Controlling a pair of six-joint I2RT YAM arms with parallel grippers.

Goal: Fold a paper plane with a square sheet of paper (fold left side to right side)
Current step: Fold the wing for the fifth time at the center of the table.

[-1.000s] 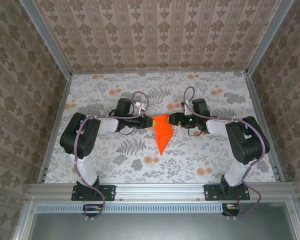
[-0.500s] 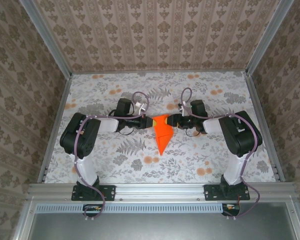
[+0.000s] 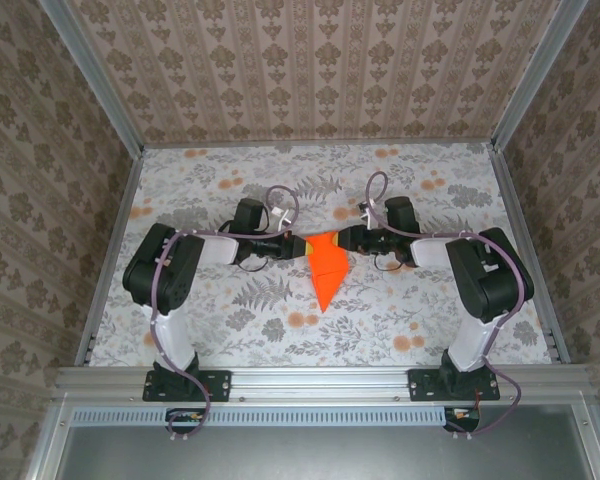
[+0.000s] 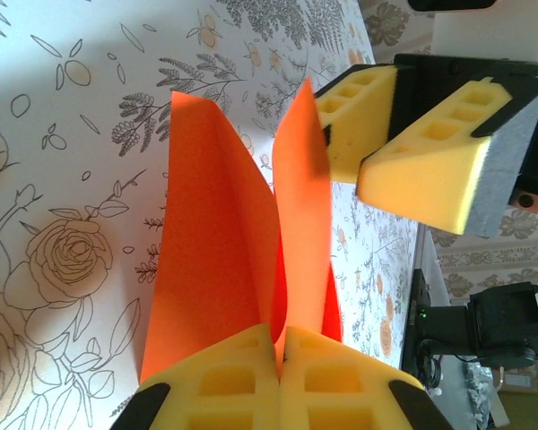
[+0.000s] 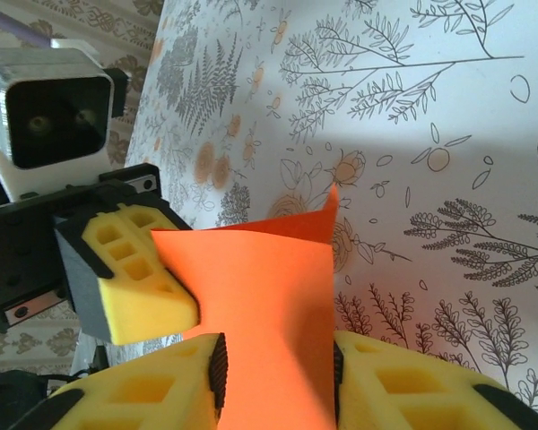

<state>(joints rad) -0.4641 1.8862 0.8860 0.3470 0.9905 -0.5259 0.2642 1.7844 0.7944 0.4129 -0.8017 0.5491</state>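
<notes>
Left gripper (image 4: pixel 280 349) pinched the paper (image 3: pixel 326 268) tight by its left side, on the table (image 3: pixel 230 310) between the arms. Right gripper (image 5: pixel 276 363) stood half-wide, pads flanking a raised flap. Best, I judged: anchor left firmly and seat the flap squarely before closing, avoiding a skewed crease.

Robot test cell in a lab, not a lived-in room. Boxed in on three sides by wallpapered panels (image 3: pixel 310 70) set in aluminium framing (image 3: pixel 92 95). Floral print sheet over the bench (image 3: pixel 230 335). Left arm base (image 3: pixel 185 384) and right arm base (image 3: pixel 472 384) bolted to a slotted metal rail (image 3: pixel 320 378) along the lower edge, purple cable (image 3: pixel 158 310) left exposed.
</notes>
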